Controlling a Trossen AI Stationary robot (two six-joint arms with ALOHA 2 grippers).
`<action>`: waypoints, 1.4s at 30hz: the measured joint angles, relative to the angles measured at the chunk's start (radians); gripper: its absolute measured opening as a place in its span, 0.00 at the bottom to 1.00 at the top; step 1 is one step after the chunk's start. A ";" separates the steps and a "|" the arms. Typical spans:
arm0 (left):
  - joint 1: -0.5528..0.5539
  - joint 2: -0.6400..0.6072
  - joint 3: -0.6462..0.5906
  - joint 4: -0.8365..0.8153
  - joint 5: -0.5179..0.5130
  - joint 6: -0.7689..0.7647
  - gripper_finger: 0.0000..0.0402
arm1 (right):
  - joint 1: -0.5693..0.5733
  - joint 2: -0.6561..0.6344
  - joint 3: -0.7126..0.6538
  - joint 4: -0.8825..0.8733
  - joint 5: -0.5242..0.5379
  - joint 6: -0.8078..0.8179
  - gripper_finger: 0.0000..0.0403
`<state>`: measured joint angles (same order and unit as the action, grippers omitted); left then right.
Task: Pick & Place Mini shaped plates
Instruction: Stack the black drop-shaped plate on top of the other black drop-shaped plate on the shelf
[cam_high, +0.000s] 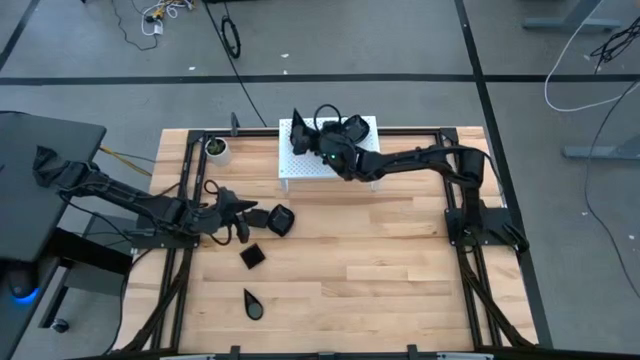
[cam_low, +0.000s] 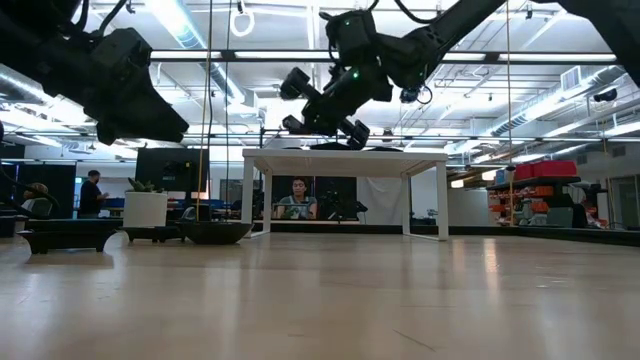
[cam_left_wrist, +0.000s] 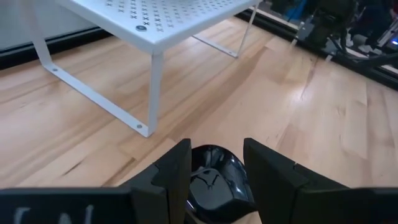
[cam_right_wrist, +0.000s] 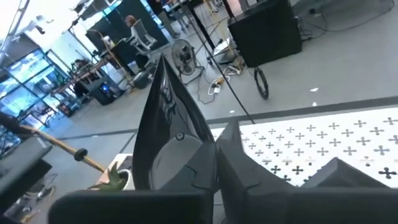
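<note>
While the right gripper (cam_high: 300, 135) clamps a black plate (cam_right_wrist: 168, 130) above the white shelf (cam_high: 362, 165), the left gripper (cam_high: 262, 217), at nine o'clock, straddles a plate (cam_left_wrist: 214, 180), jaws part open.

Black plates on the desk (cam_high: 380, 270): four — a shell-shaped one (cam_high: 280, 219), a square one (cam_high: 253, 256), a teardrop one (cam_high: 253, 304), one by the left gripper. Plates on the white rack (cam_high: 300, 168): at least two, exact number unclear. One white cup (cam_high: 216, 150). Two robot arms.

Right hand (cam_high: 300, 135) raised (closed), gripping.
</note>
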<state>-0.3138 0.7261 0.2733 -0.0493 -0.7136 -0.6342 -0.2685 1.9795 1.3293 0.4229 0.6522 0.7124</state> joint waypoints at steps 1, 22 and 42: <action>0.000 0.000 0.000 0.001 0.000 0.000 0.38 | -0.004 0.006 0.000 0.001 -0.002 0.012 0.04; 0.000 0.000 0.000 0.002 -0.036 -0.008 0.38 | -0.025 0.012 0.000 0.014 -0.077 0.017 0.21; 0.183 0.000 0.041 0.209 -0.007 0.240 0.33 | 0.195 -0.318 0.000 -0.415 -0.023 -0.677 0.43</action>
<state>-0.1307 0.7265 0.3142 0.1593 -0.7202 -0.3943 -0.0731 1.6612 1.3289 0.0075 0.6294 0.0354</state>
